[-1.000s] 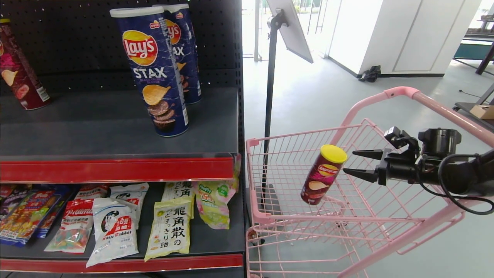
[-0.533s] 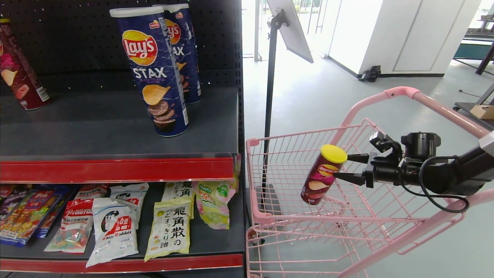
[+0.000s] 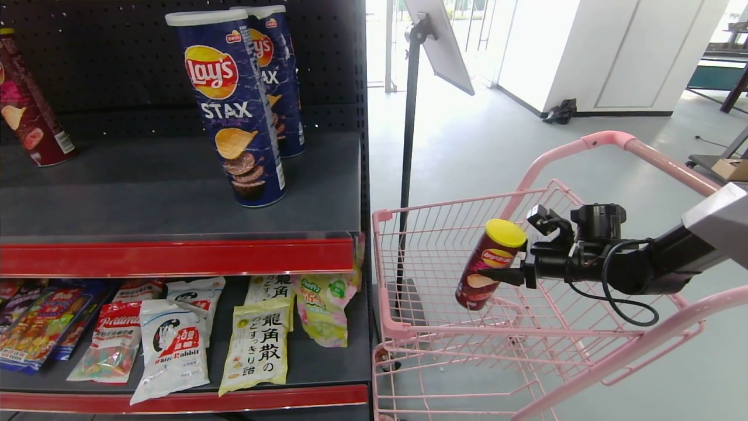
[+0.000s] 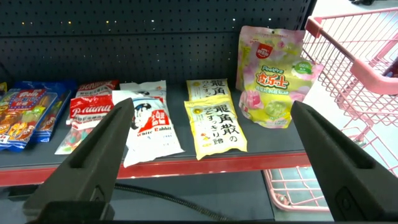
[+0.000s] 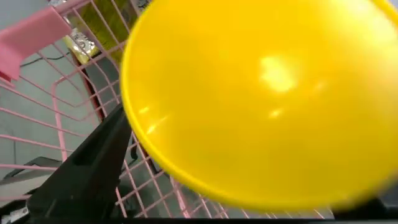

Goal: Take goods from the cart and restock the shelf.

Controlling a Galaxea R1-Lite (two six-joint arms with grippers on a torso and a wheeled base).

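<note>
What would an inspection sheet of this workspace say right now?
Surface: dark upper shelf, red front rail.
Job's things: maroon chip can, yellow lid, tilted inside pink cart; two blue chip cans upright on the shelf.
Clutter: snack bags lying on lower shelf.
Grippers: right gripper open, straddling the maroon can's top; left gripper open, facing the lower shelf.
Cables: black cable looped beside right wrist.
Surroundings: sign stand between shelf and cart.

Head overlooks shelf (image 3: 146,193), cart (image 3: 608,139); left wrist near snack bags (image 4: 214,121); right against lid (image 5: 267,93).
</note>
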